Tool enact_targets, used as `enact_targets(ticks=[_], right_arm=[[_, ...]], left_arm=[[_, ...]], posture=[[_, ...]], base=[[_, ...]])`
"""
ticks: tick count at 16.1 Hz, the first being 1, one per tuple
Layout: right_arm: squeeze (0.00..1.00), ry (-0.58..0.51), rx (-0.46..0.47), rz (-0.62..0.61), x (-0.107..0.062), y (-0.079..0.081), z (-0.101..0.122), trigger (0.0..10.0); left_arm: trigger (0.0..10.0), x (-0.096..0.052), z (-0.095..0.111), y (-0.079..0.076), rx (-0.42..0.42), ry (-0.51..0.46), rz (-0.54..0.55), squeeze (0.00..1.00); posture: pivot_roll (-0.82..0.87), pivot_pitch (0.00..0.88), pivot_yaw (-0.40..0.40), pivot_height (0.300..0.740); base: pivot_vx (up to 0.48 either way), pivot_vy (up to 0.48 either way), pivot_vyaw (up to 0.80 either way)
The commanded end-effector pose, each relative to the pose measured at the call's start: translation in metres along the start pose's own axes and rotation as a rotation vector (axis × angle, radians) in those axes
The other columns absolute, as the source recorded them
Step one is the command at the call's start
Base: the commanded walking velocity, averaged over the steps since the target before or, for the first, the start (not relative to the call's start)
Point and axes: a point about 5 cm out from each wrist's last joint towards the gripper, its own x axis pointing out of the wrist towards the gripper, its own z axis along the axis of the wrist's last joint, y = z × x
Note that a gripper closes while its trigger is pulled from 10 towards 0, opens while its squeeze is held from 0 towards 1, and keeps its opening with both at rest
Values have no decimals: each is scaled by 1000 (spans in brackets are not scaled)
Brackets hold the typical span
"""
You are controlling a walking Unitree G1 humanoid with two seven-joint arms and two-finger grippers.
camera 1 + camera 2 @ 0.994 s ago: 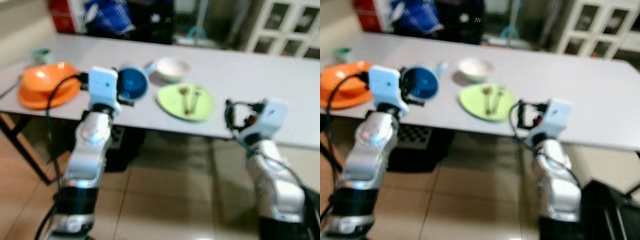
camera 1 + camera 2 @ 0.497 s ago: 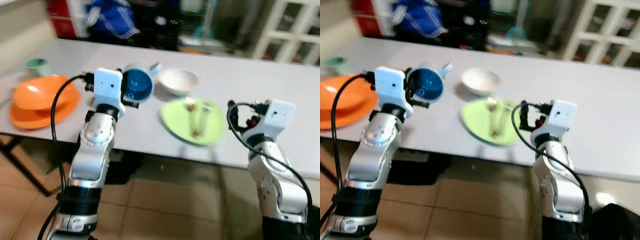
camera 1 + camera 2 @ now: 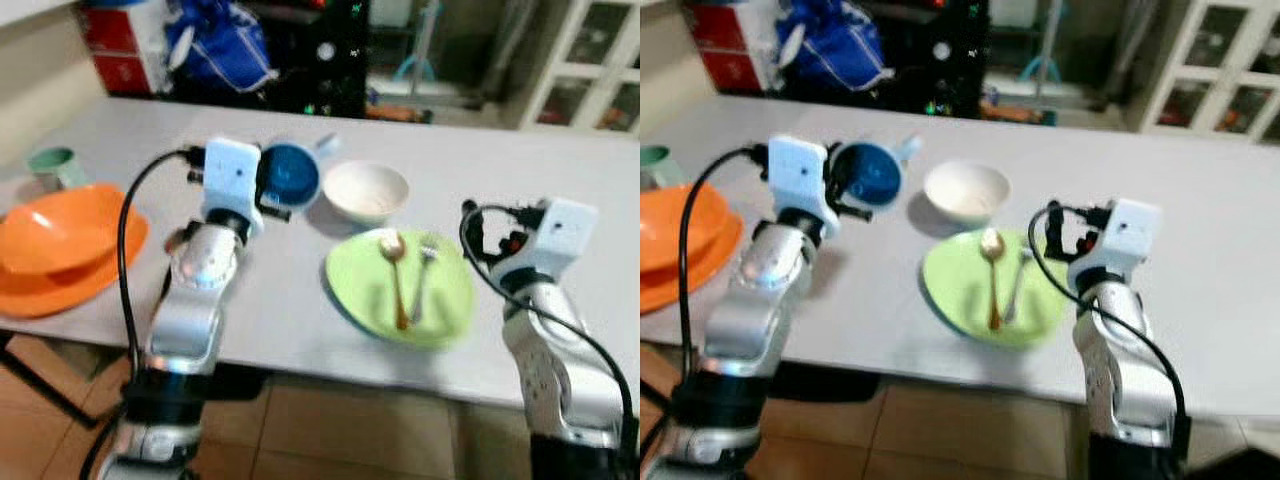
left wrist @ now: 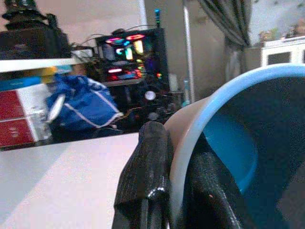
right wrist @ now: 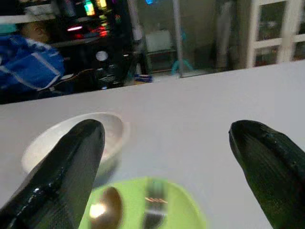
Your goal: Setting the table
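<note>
My left gripper (image 3: 268,196) is shut on the rim of a blue cup (image 3: 292,172), held tipped on its side above the grey table (image 3: 480,170). One finger (image 4: 147,176) lies outside the cup's wall and the other inside it. A white bowl (image 3: 366,191) sits just right of the cup. In front of it lies a green plate (image 3: 400,287) with a spoon (image 3: 395,272) and a fork (image 3: 421,275) on it. My right gripper (image 5: 167,157) is open above the plate's right side, nothing between its fingers.
Stacked orange dishes (image 3: 62,248) rest at the table's left end, a small green cup (image 3: 52,163) behind them. Behind the table are a blue bag (image 3: 215,45), red boxes (image 3: 125,55) and a white cabinet (image 3: 590,60). Tiled floor (image 3: 330,440) lies below the near edge.
The camera has come closer to the table, so everything sits lower and larger. The left gripper still holds the blue cup, now beside the white bowl. The right gripper stays open.
</note>
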Motion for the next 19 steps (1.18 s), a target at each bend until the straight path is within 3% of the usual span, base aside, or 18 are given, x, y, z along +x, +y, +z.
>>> enact_targets(ticks=[1, 7, 9, 11, 13, 15, 17, 19], right_arm=[[0, -11, 8, 22, 0, 6, 4, 10000], [0, -28, -72, 90, 3, 4, 15, 10000], [0, 3, -189, 185, 3, 7, 22, 10000], [0, 45, -228, 238, 3, 8, 21, 10000], [0, 112, -319, 371, -3, 12, 22, 10000], [0, 156, -354, 462, -11, 16, 22, 10000], [0, 185, -369, 550, -19, 24, 20, 10000], [0, 203, -368, 587, -23, 28, 19, 10000]], left_arm=[[10000, 1, -3, 4, -2, 30, -21, 0], [10000, 22, -12, -10, -12, 161, -153, 0], [10000, 39, -23, -11, 32, 237, -189, 0], [10000, 46, -26, -10, -22, 291, -192, 0], [10000, 58, -31, -9, -117, 354, -194, 31], [10000, 66, -35, -14, -186, 392, -224, 27], [10000, 69, -39, -21, -304, 424, -235, 263], [10000, 71, -42, -22, -387, 446, -225, 263]], posture=[[-63, 0, -16, 740], [-80, 0, -5, 740], [-80, 0, 7, 740], [-80, 0, 7, 740], [-87, 0, 19, 740], [-95, 0, 27, 740], [-104, 0, 37, 740], [-109, 0, 41, 740]], base=[[0, 0, 0], [0, 0, 0], [0, 0, 0], [0, 0, 0], [0, 0, 0], [0, 0, 0], [0, 0, 0], [0, 0, 0]])
